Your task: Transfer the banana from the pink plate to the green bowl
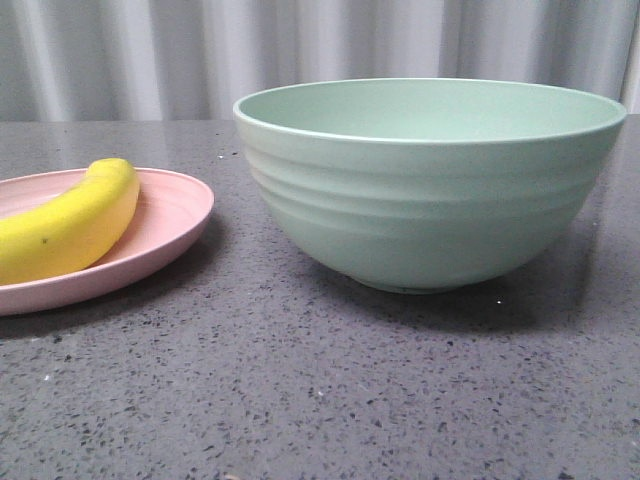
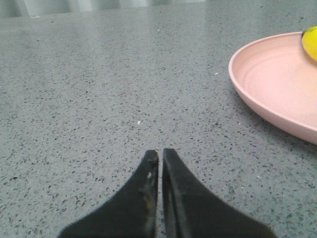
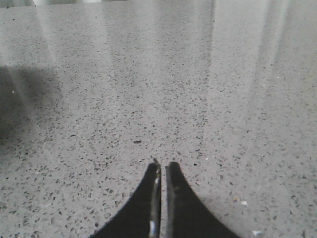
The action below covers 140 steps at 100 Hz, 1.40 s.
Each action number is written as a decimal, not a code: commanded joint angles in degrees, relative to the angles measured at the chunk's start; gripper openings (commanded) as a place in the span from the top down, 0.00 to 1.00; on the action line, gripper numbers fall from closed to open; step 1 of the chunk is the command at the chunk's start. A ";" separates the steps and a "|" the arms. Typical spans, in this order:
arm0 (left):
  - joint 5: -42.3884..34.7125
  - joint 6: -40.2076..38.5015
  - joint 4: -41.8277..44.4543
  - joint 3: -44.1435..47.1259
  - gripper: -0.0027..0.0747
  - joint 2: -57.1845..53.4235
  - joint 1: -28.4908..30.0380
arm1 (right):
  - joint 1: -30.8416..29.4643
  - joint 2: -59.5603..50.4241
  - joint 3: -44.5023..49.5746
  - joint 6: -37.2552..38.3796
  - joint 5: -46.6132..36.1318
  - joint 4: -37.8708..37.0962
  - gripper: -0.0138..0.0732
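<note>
The yellow banana (image 1: pixel 70 222) lies on the pink plate (image 1: pixel 170 235) at the left of the front view. The green bowl (image 1: pixel 430 180) stands upright to the plate's right, and what shows of its inside is empty. Neither gripper shows in the front view. In the left wrist view my left gripper (image 2: pixel 160 152) is shut and empty, low over the bare table, with the pink plate (image 2: pixel 272 84) and a bit of the banana (image 2: pixel 311 42) beyond it to one side. In the right wrist view my right gripper (image 3: pixel 163 165) is shut and empty over bare table.
The table (image 1: pixel 330 390) is dark grey speckled stone. A pale corrugated wall (image 1: pixel 320 40) runs behind it. A dark shadow (image 3: pixel 20 104) falls on the table at the edge of the right wrist view.
</note>
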 commanded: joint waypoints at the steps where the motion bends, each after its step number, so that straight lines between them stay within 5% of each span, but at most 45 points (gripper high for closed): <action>1: -3.49 -0.54 -0.10 0.65 0.99 -1.33 -0.42 | -0.32 -1.34 1.17 -0.48 -1.14 0.06 0.92; 96: -4.46 -0.54 -0.10 0.65 0.99 -1.33 -0.42 | -0.32 -1.34 1.17 -0.48 -1.25 -1.47 0.92; 140: -9.75 -0.54 -0.10 0.65 0.99 -1.33 -0.42 | -0.32 -1.34 1.17 -0.48 -8.54 -1.69 0.92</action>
